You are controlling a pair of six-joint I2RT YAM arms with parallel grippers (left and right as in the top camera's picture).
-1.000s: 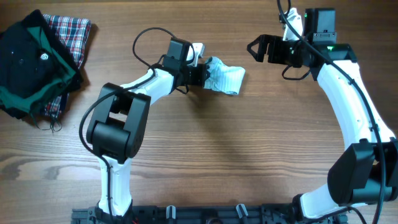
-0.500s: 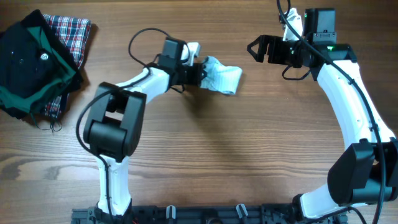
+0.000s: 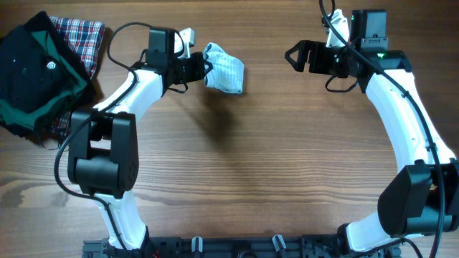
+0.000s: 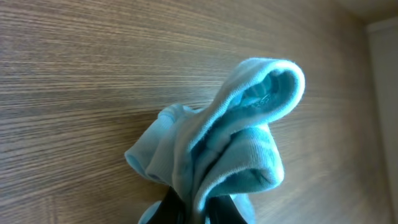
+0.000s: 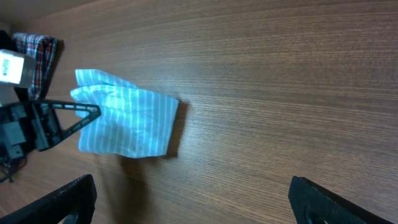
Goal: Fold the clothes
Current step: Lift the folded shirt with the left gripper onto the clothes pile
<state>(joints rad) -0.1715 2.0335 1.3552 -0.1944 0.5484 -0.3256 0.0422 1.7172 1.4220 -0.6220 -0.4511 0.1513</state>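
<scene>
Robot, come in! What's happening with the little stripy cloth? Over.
Left end effector shut on stripy garment, held above table. Right end effector open, empty. Nothing in the way.

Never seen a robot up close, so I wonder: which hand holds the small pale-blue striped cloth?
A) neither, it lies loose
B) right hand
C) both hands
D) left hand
D: the left hand is shut on the striped cloth, while the right hand stands open, apart from it.
</scene>
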